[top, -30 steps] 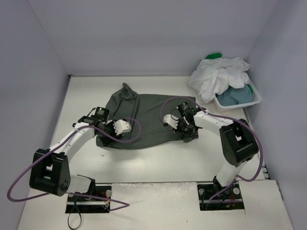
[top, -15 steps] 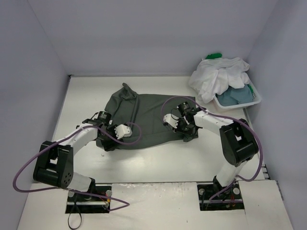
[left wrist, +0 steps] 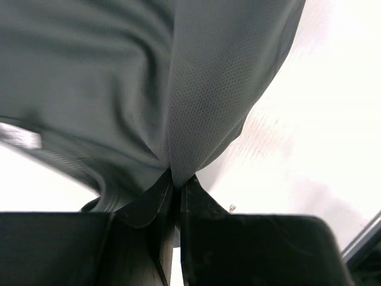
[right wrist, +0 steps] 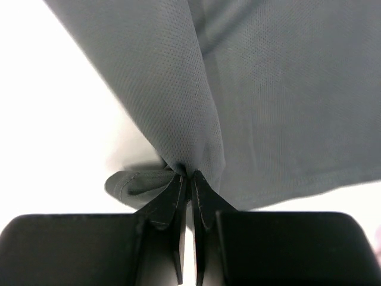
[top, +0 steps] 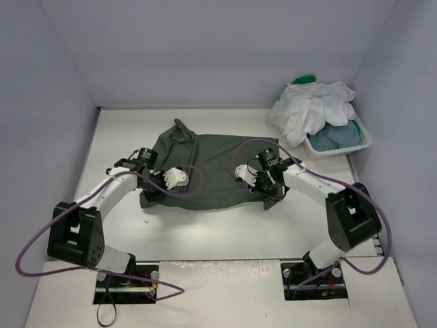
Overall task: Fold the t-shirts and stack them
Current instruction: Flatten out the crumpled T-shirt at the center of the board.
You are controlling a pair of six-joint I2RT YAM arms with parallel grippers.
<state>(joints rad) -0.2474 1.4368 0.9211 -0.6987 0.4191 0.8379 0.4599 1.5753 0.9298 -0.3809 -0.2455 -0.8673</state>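
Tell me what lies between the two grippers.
Only the grey shirt: the left gripper and right gripper each pinch its cloth. The top view shows the span.

Dark grey t-shirt (top: 205, 171): was plain, with a fine pinhole mesh up close. White t-shirt (top: 307, 113): plain. Green t-shirt (top: 304, 80): bright, plain. Blue-grey t-shirt (top: 336, 135): dusty, plain. Basket (top: 331, 152): white. Table (top: 225, 229): white. Left arm (top: 109, 191), right arm (top: 311, 184): white with black joints. Cables (top: 18, 261): purple.
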